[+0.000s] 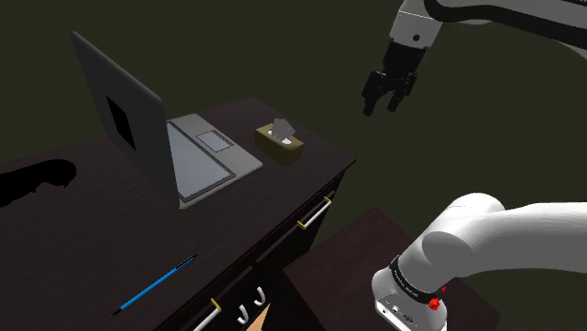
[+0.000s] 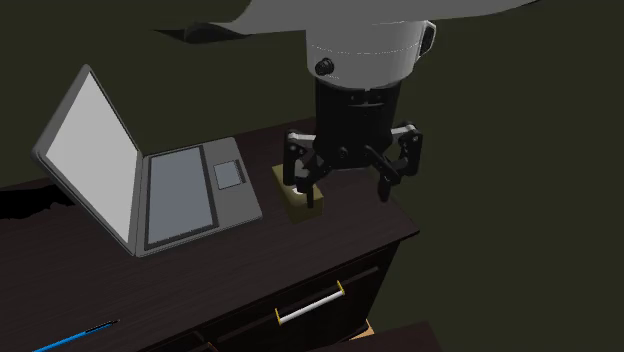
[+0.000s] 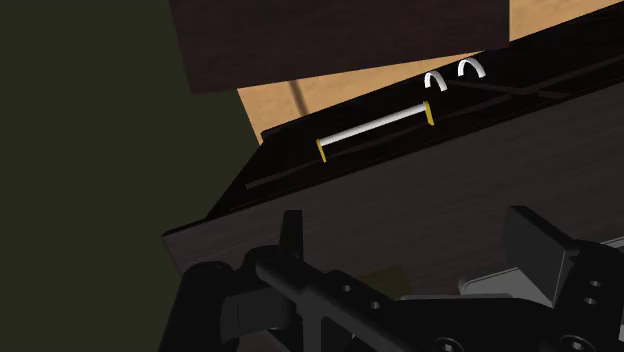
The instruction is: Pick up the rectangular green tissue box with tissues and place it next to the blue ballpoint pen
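Note:
An olive-green tissue box (image 1: pixel 280 144) with a white tissue poking out stands near the desk's right end, beside the laptop. My gripper (image 1: pixel 388 98) hangs open in the air above and to the shoulder view's right of the box, past the desk's edge. In the second exterior view the gripper (image 2: pixel 346 182) spreads its fingers over the box (image 2: pixel 303 207), one finger covering part of it. The blue pen (image 1: pixel 155 285) lies near the desk's front edge, far from the box; its tip shows as the pen (image 2: pixel 76 335). A sliver of the box (image 3: pixel 386 279) shows between the fingers (image 3: pixel 291 238).
An open grey laptop (image 1: pixel 174 141) takes the middle of the dark desk (image 1: pixel 85 244). A drawer with a white handle (image 1: pixel 315 212) sits below the desk's edge. My dark stand (image 1: pixel 362 259) is at lower right. A black patch (image 1: pixel 38 179) lies at the desk's left.

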Robot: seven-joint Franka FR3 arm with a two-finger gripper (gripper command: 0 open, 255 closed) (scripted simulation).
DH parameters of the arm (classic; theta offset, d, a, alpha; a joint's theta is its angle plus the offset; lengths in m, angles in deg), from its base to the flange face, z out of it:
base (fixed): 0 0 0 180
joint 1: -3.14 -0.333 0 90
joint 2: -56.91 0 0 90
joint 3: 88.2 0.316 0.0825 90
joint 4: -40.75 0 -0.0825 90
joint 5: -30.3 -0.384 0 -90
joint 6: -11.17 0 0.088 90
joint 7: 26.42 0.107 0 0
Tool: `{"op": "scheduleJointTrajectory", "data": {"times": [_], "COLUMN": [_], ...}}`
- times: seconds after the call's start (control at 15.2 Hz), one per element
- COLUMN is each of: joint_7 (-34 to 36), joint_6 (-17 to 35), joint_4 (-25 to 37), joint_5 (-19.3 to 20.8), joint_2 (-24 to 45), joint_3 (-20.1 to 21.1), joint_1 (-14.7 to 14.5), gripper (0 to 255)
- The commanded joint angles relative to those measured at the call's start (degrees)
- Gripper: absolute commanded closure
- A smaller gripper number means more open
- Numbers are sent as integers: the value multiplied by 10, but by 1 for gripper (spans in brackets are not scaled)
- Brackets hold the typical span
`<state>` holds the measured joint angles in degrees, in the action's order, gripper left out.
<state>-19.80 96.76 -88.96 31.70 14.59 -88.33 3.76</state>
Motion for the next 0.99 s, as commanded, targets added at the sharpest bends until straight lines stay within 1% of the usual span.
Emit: {"op": "scheduleJointTrajectory", "data": {"times": [0.0, 0.26, 0.53, 0.73, 0.92], "joint_7": [0, -25, -57, -86, -121], "joint_6": [0, 95, 187, 252, 312], "joint_4": [0, -31, -47, -49, -42], "joint_5": [0, -20, -47, -74, -110], "joint_2": [0, 38, 90, 137, 190], "joint_3": [0, -29, -58, -79, -100], "joint_1": [0, -3, -11, -20, -33], "gripper": [0, 0, 0, 0, 0]}}
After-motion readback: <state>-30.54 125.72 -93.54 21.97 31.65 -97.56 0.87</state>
